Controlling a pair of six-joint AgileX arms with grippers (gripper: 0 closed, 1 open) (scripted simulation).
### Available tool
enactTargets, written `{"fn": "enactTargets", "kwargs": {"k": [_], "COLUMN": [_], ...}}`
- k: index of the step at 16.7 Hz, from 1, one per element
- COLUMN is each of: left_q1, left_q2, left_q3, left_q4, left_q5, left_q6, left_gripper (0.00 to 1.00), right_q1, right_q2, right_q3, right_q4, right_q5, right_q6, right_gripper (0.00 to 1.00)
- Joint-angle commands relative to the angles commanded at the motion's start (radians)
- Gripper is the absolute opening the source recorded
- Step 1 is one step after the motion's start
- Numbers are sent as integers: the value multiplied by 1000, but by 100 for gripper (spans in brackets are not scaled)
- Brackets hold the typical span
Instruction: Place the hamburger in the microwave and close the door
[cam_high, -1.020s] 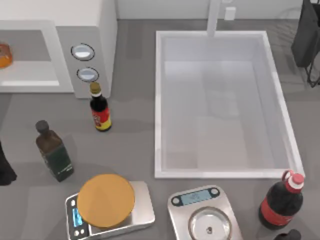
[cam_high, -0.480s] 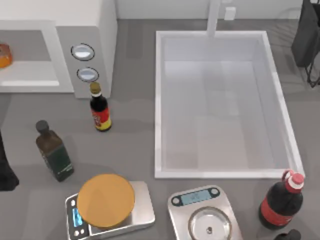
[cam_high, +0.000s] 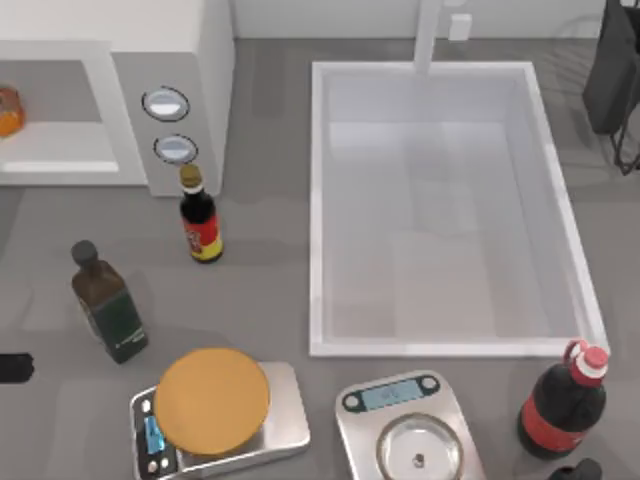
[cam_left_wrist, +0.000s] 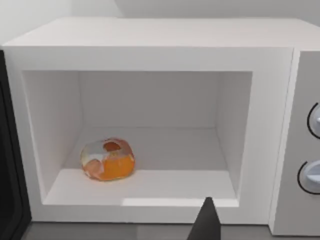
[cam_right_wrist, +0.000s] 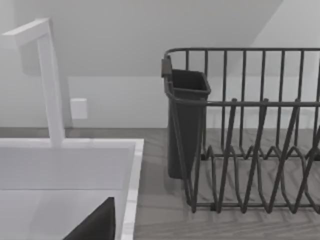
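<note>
The hamburger (cam_left_wrist: 107, 159), a small rounded orange-brown bun, lies on the floor of the open microwave (cam_left_wrist: 150, 40), toward the cavity's hinge side. From above, the hamburger (cam_high: 7, 110) peeks in at the picture's left edge inside the microwave (cam_high: 190, 60). The door (cam_left_wrist: 8, 170) stands swung open as a dark panel beside the cavity. My left gripper (cam_left_wrist: 205, 225) hangs in front of the cavity's lower edge, apart from the hamburger; a dark bit of that arm (cam_high: 12, 367) sits at the table's left edge. My right gripper (cam_high: 580, 470) rests at the front right corner.
A soy-sauce bottle (cam_high: 201, 220) and a dark green bottle (cam_high: 108, 305) stand in front of the microwave. A scale bearing a flat orange disc (cam_high: 212, 400), a second scale (cam_high: 405, 430) and a cola bottle (cam_high: 562, 400) line the front. The white sink (cam_high: 318, 200) fills the middle; a dish rack (cam_right_wrist: 250, 130) stands back right.
The dark part of my left arm at the table's left edge has drawn back toward the front and shrunk at the picture's edge. Nothing else has moved.
</note>
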Motion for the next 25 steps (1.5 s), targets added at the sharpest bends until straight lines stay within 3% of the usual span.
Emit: {"fn": "enactTargets", "kwargs": {"k": [3, 4, 13, 25], "left_q1": [0, 0, -1, -226], "left_q2": [0, 0, 2, 326], "left_q3": [0, 0, 0, -25], "left_q4": [0, 0, 3, 352], "left_q5": [0, 0, -3, -226], "left_q6": [0, 0, 0, 5], "left_gripper": [2, 0, 0, 0], "right_q1": [0, 0, 0, 0], "right_q2": [0, 0, 0, 0], "right_q3": [0, 0, 0, 0], "right_q4": [0, 0, 0, 0], "right_q5": [0, 0, 0, 0], "right_q6": [0, 0, 0, 0], "right_gripper": [100, 100, 100, 100]}}
